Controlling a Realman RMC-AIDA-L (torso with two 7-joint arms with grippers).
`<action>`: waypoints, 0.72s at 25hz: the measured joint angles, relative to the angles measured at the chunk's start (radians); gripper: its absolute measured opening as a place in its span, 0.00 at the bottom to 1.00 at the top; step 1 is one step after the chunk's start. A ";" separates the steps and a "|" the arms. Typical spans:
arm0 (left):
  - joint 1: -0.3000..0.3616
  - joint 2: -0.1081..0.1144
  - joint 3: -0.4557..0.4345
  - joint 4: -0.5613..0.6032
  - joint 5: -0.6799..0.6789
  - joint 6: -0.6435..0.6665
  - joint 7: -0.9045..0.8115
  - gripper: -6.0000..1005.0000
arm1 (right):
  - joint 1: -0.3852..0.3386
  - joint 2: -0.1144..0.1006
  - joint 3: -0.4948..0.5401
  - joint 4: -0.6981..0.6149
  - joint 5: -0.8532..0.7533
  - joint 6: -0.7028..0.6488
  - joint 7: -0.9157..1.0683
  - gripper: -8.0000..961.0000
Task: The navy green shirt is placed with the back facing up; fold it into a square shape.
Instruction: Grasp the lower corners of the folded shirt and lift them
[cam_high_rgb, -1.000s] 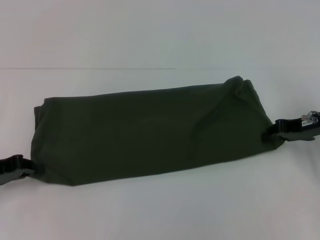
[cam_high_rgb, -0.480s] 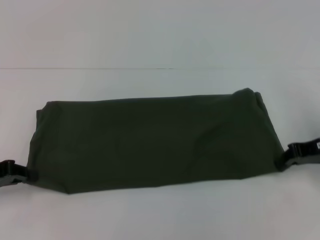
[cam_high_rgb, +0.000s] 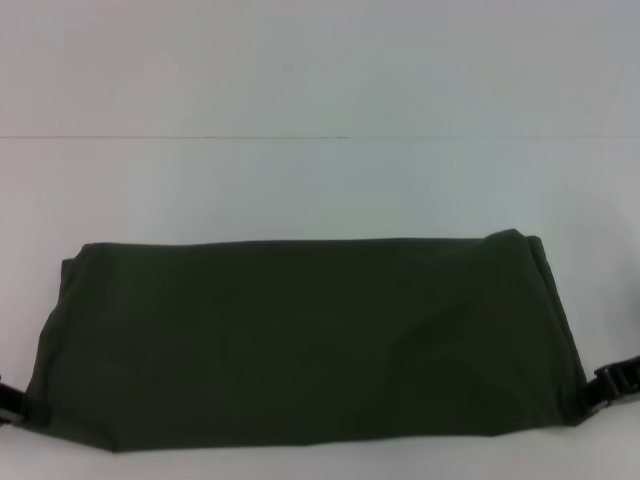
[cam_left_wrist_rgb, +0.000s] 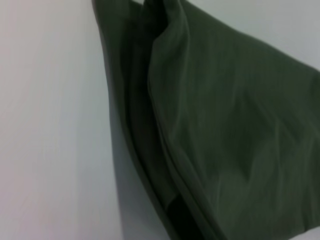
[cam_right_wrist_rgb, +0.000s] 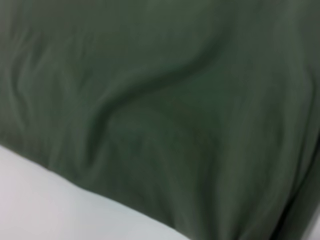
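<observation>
Nearest the robot, low in the head view, the left gripper (cam_high_rgb: 12, 403) sits at about 8 o'clock, reaching in from the side, slanting down and touching the near left corner of the shirt (cam_high_rgb: 300, 340). The right gripper (cam_high_rgb: 612, 385) mirrors it at about 4 o'clock, pointing inward, its fingers clenched on the near right corner of the cloth. Whether the left fingers are clamped on the fabric I cannot tell, since only a sliver of them shows.

The shirt is folded into a long dark green band stretched between the two grippers, plain side up, lying on the white surface (cam_high_rgb: 320, 190). The left wrist view shows layered folds (cam_left_wrist_rgb: 165, 130) at the cloth's edge. Beyond the band the surface runs toward 12 o'clock.
</observation>
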 joint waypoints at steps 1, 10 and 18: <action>0.000 0.000 0.000 0.007 0.016 0.018 0.000 0.04 | -0.002 0.003 -0.003 0.000 -0.002 -0.011 -0.009 0.02; 0.008 0.005 0.002 0.031 0.044 0.114 0.018 0.04 | -0.026 0.023 -0.020 0.004 -0.005 -0.046 -0.045 0.03; 0.006 0.001 -0.001 0.026 0.044 0.074 0.020 0.05 | -0.031 0.023 -0.005 0.001 -0.001 -0.046 -0.042 0.03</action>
